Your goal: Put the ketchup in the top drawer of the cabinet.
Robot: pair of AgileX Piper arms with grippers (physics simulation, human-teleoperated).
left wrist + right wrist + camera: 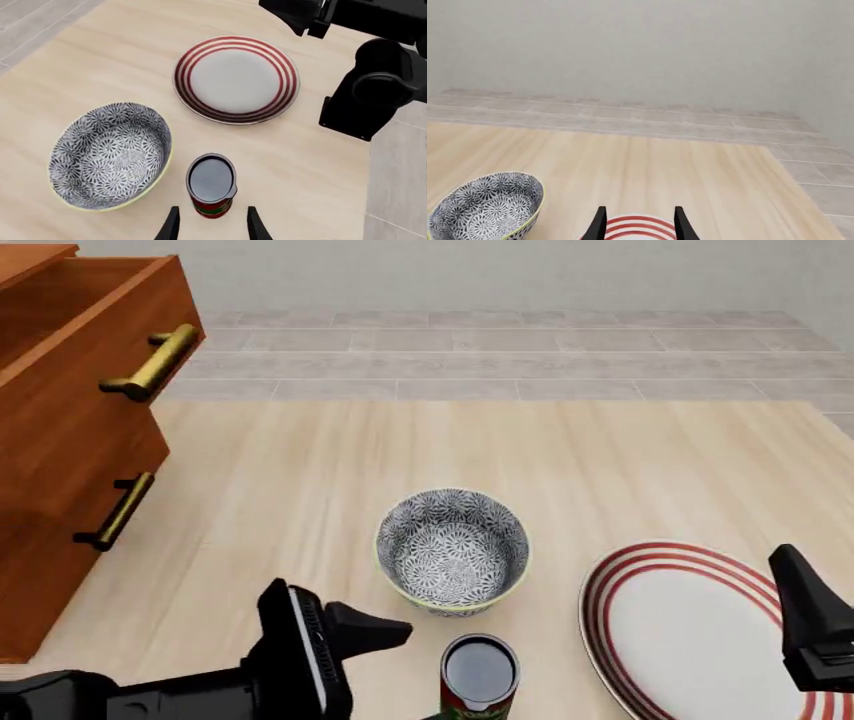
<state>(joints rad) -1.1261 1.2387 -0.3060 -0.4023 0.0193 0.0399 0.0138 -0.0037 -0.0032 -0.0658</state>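
The ketchup [211, 186] stands upright on the table, a small red-labelled cylinder with a dark grey top; it also shows in the front view [478, 677] at the near edge. My left gripper [212, 228] is open, with a finger on either side of the ketchup's base and a gap at each side. The cabinet [54, 540] stands at the far left. Its top drawer [80, 390] with the brass handle [151, 364] is pulled out. My right gripper [639, 225] is open and empty above the striped plate.
A grey patterned bowl [454, 550] sits just behind the ketchup, close to it [110, 155]. A white plate with red rings [681, 630] lies at the right [235, 79]. The right arm [373, 75] hangs over the plate's far side. A tiled floor lies beyond the table.
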